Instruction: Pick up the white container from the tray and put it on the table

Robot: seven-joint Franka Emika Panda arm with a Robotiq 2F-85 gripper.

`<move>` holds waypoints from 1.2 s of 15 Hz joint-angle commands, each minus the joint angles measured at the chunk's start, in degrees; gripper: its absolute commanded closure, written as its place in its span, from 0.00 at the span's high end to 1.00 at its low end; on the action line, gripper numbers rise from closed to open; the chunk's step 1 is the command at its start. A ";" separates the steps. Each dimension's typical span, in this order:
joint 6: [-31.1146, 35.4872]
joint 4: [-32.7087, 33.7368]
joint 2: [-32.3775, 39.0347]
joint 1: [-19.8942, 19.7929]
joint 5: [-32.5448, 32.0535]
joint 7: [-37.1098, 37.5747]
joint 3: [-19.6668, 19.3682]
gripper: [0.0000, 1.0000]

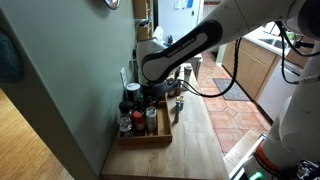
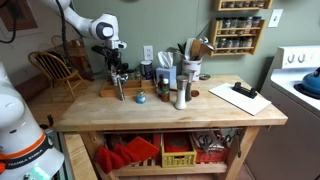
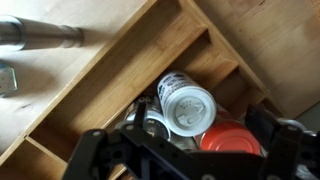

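Note:
The white container [image 3: 188, 103], a jar with a white shaker lid, stands in the light-wood tray [image 3: 130, 70] among other jars, next to a red-lidded jar [image 3: 232, 138]. My gripper [image 3: 190, 150] hangs just above these jars, with its dark fingers spread to either side of them and nothing held. In both exterior views the gripper [image 1: 150, 97] [image 2: 117, 72] is low over the tray [image 1: 160, 139] [image 2: 104, 93] at the end of the pale wood table [image 2: 200, 112] by the wall. The white container is hard to pick out in the exterior views.
A steel cylinder [image 3: 40, 36] in the wrist view stands upright on the table beside the tray. On the table stand tall steel mills [image 2: 181, 92], a small blue object [image 2: 140, 97], a utensil holder [image 2: 190, 62] and a clipboard [image 2: 240, 97]. The green wall [image 1: 70, 90] is close behind the tray.

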 commanded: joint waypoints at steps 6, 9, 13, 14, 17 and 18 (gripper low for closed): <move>1.35 -0.08 1.61 0.35 -0.21 -5.33 -0.95 0.66; 1.54 -0.11 1.90 0.36 -0.53 -6.11 -1.05 0.42; 1.69 -0.04 2.09 0.41 -0.64 -7.14 -1.03 0.33; 1.70 -0.06 1.97 0.41 -0.60 -7.32 -1.03 0.31; -1.97 0.53 0.23 0.21 0.55 -6.94 -1.08 0.31; -3.11 0.59 -0.64 0.16 0.59 -6.80 -1.11 0.31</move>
